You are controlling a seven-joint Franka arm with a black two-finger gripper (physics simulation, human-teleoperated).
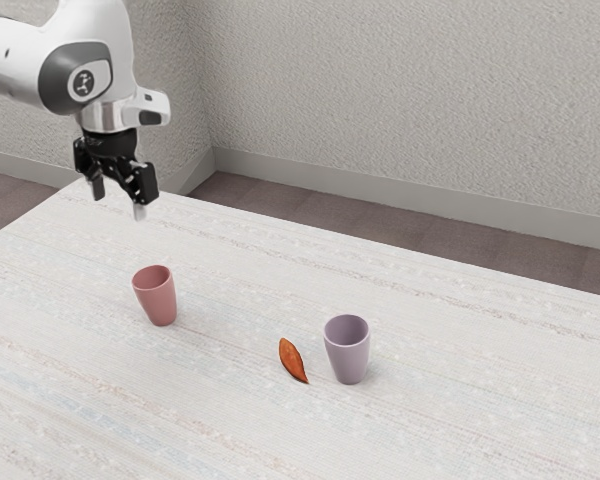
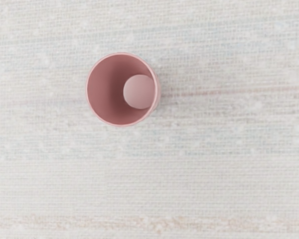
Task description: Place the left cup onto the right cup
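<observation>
One smooth tapered pink cup [image 1: 155,295] | one matching mauve cup [image 1: 347,348] | hand [image 1: 118,200] fingers apart

Our gripper [image 1: 120,200] hangs above the pink cup [image 1: 155,294], with open air straight down to its rim. Bare tabletop [image 1: 430,420] rings the pink cup. Toward the exterior view's right, an orange leaf [image 1: 293,360] and a purple cup [image 1: 347,347] stand clear of it.
</observation>
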